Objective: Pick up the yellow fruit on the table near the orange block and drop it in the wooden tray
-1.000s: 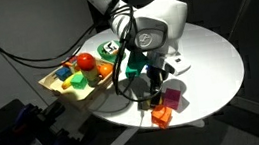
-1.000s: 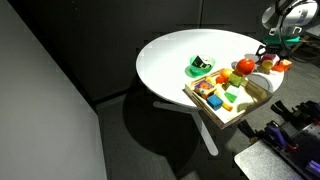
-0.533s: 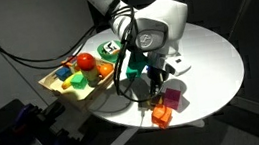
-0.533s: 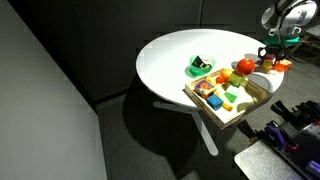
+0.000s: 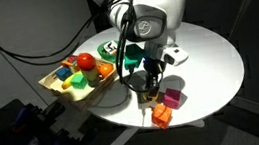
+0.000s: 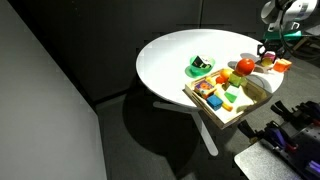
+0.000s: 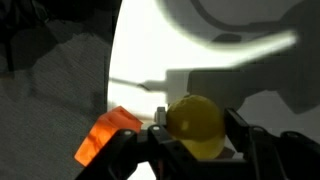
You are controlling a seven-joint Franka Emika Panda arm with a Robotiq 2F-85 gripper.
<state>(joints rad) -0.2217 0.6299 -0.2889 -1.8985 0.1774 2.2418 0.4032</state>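
In the wrist view the yellow fruit (image 7: 195,122), round and lemon-like, sits between my two dark fingers. My gripper (image 7: 196,132) is shut on it, just above the white table (image 7: 140,60). The orange block (image 7: 110,136) lies close by on the left. In an exterior view the gripper (image 5: 153,80) hangs over the table's near edge, beside the orange block (image 5: 161,115). The wooden tray (image 5: 59,90) stands further left along the table edge. The other camera shows the gripper (image 6: 270,50) just behind the tray (image 6: 226,120).
A pink block (image 5: 173,98) lies beside the orange one. The tray holds several coloured toys, among them a red fruit (image 5: 86,61). A green dish (image 6: 200,68) stands on the table behind the tray. Dark cables hang from the arm. The table edge is close to the blocks.
The jaws have closed on the yellow fruit, and the gripper has risen a little from the table with it.
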